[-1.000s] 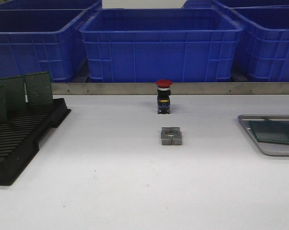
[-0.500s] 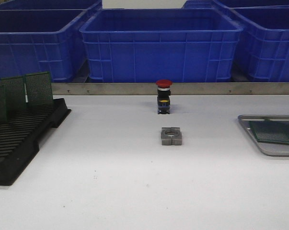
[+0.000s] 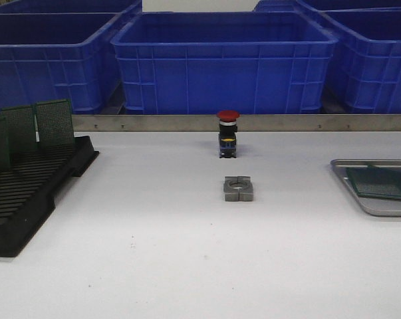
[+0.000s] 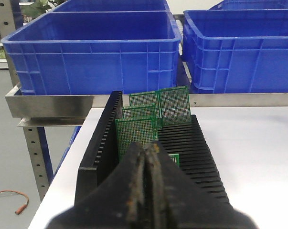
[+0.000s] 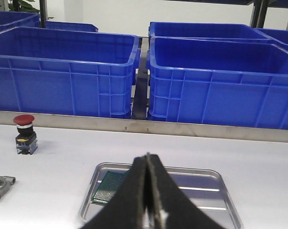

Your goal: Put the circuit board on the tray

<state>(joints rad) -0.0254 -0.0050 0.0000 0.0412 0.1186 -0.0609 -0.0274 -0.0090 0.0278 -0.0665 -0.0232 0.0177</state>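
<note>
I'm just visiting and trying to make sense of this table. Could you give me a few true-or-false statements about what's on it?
1. A green circuit board lies in the shallow silver metal tray. True.
2. The black slotted rack holds no boards. False: several green perforated boards stand upright in it.
3. The red-capped push button stands farther back than the grey metal clamp block. True.
4. The left tool is wide open. False: its fingers are shut together.
5. The right tool grips a board. False: it is shut, holding nothing.
</note>
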